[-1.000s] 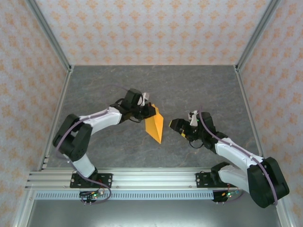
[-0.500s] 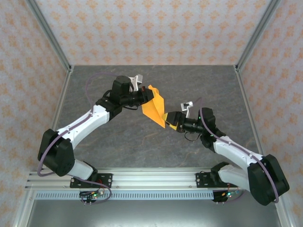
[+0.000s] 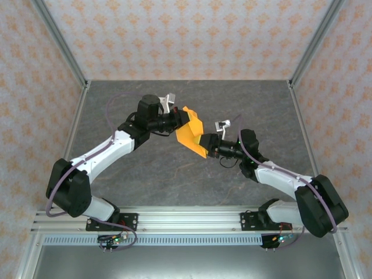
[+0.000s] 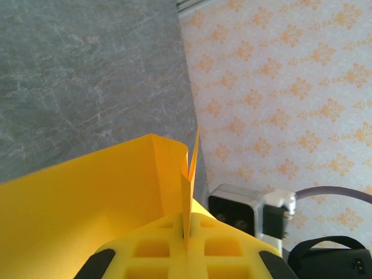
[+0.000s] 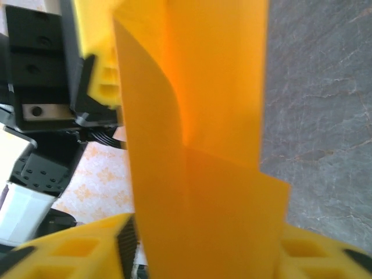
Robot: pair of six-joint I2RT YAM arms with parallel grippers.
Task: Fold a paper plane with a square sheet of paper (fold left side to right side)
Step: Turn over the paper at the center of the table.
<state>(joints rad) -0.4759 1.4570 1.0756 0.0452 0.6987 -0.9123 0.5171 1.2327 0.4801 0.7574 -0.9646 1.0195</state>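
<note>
Above the worktop [image 3: 174,180], the left end effector [image 3: 185,119] pinches the paper plane [image 3: 192,135]; the right end effector [image 3: 203,143] straddles its tip, grip unclear.

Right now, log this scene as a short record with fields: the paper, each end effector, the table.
paper: orange paper, folded with creases, held up in the air
left end effector: shut, pinching the far end of the orange paper
right end effector: at the paper's near end, with the sheet between its fingers; whether they have gripped it cannot be told
table: grey marbled surface, below the paper and not touching it
stage: paper spans the two end effectors; plane not visibly finished
</note>
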